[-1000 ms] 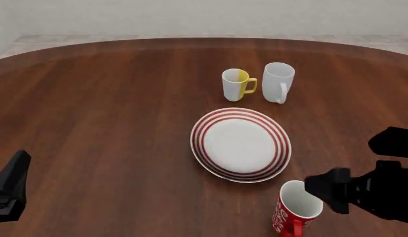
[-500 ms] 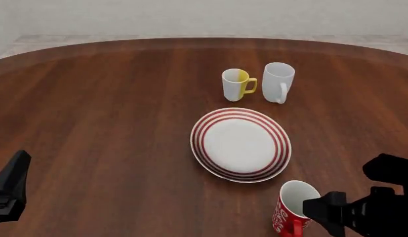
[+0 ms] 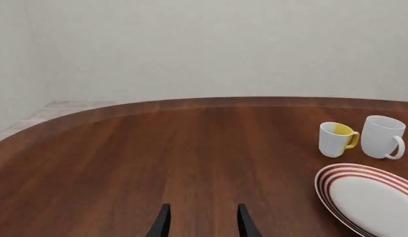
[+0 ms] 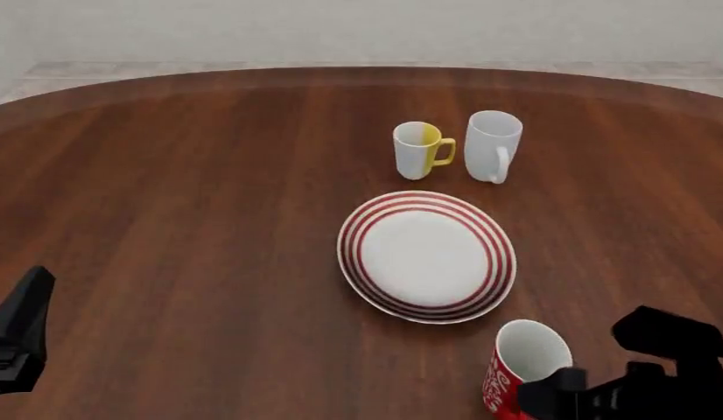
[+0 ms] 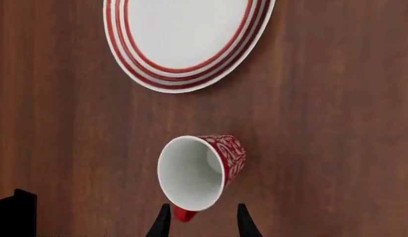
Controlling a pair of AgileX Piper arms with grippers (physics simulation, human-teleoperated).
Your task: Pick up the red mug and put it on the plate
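Glossy red ceramic mug (image 4: 524, 367) stands at the table's near edge, just beside the red-ringed white plate (image 4: 427, 255); right gripper (image 5: 199, 221), fingers spread, must descend and clamp; left gripper (image 3: 199, 222) released

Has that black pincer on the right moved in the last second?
Yes. The right pincer has dropped toward the near edge of the front view, from level with the red mug's rim to beside its lower part; the mug hasn't moved.

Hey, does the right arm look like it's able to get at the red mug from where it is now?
Probably yes. The right gripper hangs open just over the red mug, fingertips astride its handle, and nothing lies between them; the plate sits apart.
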